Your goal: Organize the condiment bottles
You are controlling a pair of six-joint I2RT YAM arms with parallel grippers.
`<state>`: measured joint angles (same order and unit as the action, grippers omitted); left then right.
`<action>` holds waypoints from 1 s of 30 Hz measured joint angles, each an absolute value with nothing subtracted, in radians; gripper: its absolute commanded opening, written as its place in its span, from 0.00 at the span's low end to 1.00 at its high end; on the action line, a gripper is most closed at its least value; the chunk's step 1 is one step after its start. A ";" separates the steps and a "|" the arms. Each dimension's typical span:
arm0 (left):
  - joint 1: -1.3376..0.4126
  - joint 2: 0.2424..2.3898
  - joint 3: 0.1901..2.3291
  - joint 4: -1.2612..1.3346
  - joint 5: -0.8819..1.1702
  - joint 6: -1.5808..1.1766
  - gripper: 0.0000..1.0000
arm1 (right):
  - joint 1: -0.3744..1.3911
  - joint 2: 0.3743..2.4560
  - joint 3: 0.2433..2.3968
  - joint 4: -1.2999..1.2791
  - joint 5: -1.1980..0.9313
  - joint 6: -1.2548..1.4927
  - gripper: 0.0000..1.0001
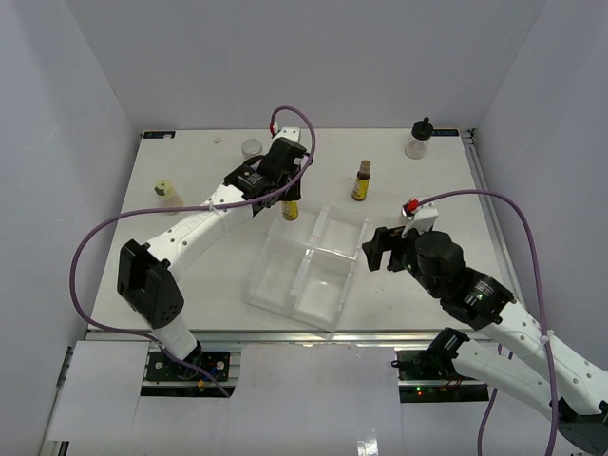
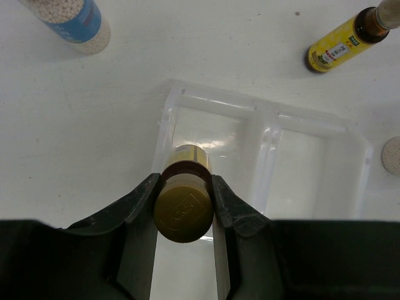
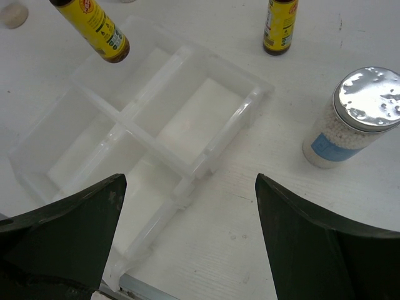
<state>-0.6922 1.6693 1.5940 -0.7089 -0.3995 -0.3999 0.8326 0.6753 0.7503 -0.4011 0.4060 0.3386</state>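
White walled bench: left gripper (image 2: 184, 187) pinches a slim amber bottle (image 2: 182, 215) by its neck over the far-left compartment of the clear tray (image 2: 312, 162) mid-bench, likely next lowering straight down and releasing, while right gripper (image 3: 189, 181) hovers spread, empty.

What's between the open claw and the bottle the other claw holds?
The clear tray. The right wrist and top views show it between the right claw and the held bottle.

I see a glossy clear plastic tray (image 3: 228, 125), a jar (image 3: 353, 119) lidded in shiny dimpled metal, a glossy-labelled amber bottle (image 3: 94, 25), a matt table (image 3: 250, 250).
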 measured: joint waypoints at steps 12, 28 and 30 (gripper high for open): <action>-0.691 1.761 1.562 -0.577 -0.366 -0.386 0.00 | 0.833 0.664 0.733 -0.410 0.410 0.333 0.90; -0.691 1.893 1.575 -0.524 -0.380 -0.382 0.58 | 0.833 0.622 0.733 -0.419 0.417 0.326 0.90; -0.691 1.893 1.575 -0.525 -0.378 -0.384 0.68 | 0.833 0.624 0.733 -0.419 0.418 0.324 0.90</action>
